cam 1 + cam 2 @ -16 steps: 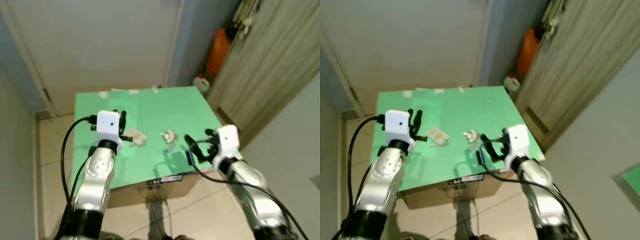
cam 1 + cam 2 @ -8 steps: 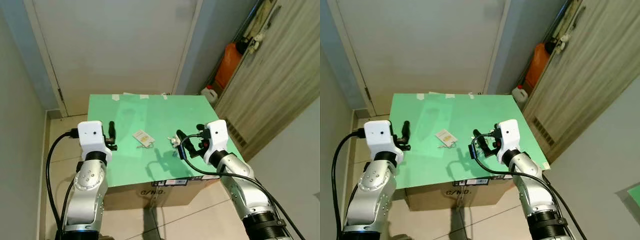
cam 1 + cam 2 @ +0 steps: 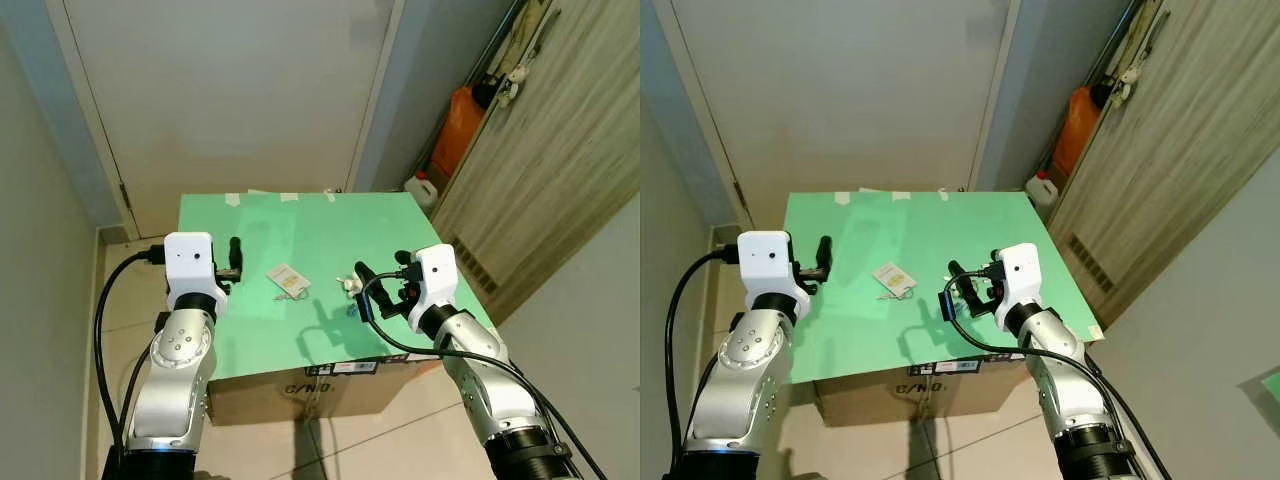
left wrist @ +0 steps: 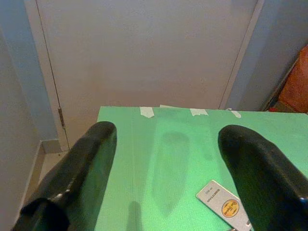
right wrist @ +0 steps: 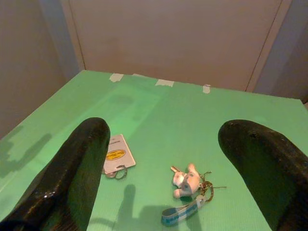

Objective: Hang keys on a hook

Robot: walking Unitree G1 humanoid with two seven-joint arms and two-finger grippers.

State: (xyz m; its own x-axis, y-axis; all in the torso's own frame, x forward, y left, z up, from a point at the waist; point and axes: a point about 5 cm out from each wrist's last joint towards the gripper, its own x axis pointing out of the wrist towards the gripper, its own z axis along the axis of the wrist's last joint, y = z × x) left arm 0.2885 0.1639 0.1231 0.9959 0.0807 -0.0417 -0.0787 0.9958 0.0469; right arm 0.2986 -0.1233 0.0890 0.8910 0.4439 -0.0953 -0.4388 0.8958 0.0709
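Both claws hover open over the green worktop (image 3: 300, 230): right claw (image 5: 166, 159) near the keys (image 5: 190, 185), left claw (image 4: 163, 168) beside a white tag (image 4: 224, 204).

Colours before me: green worktop, pale room, one orange spot.

The worktop (image 3: 300, 235) is flat mint green, with small whitish tape scraps (image 5: 164, 83) along its far edge, resting on a brown cardboard box (image 3: 300, 385) with black print. My keys (image 5: 190, 183) carry a white and grey plush charm, brassy metal and a blue-and-white strap; the tag (image 5: 115, 156) near them is white with a yellow round mark. My fingers (image 5: 77, 168) are glossy black, my arms silver, the wrist housings white, cables black. The door (image 3: 230, 90) is off-white, walls blue-grey, the cabinet (image 3: 560, 150) streaked grey-brown wood grain. An orange container (image 3: 462, 125) and white jug (image 3: 422, 187) stand beside it. Floor tiles are beige.
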